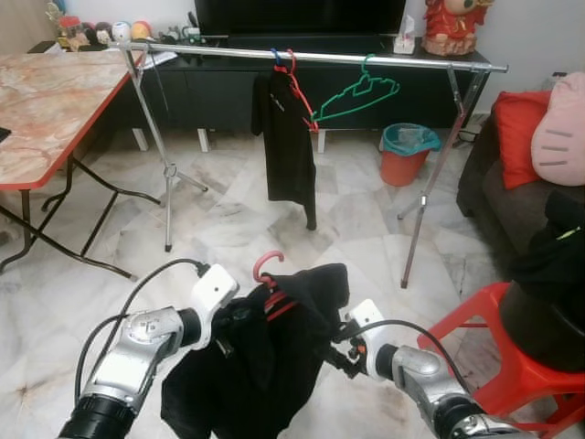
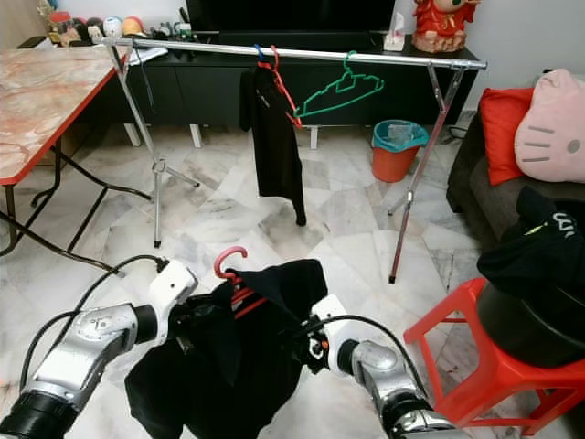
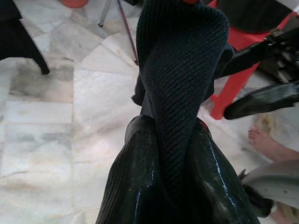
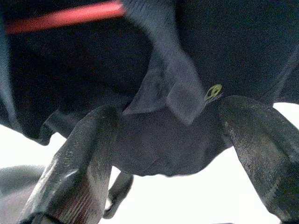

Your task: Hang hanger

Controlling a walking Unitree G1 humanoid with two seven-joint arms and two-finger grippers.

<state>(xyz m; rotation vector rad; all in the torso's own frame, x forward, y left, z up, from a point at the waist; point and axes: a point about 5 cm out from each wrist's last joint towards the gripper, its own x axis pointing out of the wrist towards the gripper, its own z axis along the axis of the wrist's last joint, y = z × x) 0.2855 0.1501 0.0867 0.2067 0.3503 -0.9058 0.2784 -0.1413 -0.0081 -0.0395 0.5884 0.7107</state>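
Note:
A black garment (image 1: 265, 366) hangs on a red hanger, whose hook (image 1: 267, 263) sticks up between my two arms. My left gripper (image 1: 233, 320) is shut on the cloth; in the left wrist view its fingers (image 3: 131, 177) pinch a ribbed dark fold. My right gripper (image 1: 340, 343) is open at the garment's right edge, its fingers (image 4: 79, 158) spread with cloth just ahead of them. Across the room stands a silver clothes rail (image 1: 366, 58). It carries a black shirt (image 1: 285, 137) on a red hanger and a bare green hanger (image 1: 356, 96).
A marble-topped folding table (image 1: 46, 101) stands at the left. At the right is a red stool (image 1: 512, 347) with dark clothes piled on it, and a sofa with a red cushion (image 1: 516, 128). An orange bin (image 1: 407, 151) sits behind the rail. A person's bare foot (image 3: 266, 140) is nearby.

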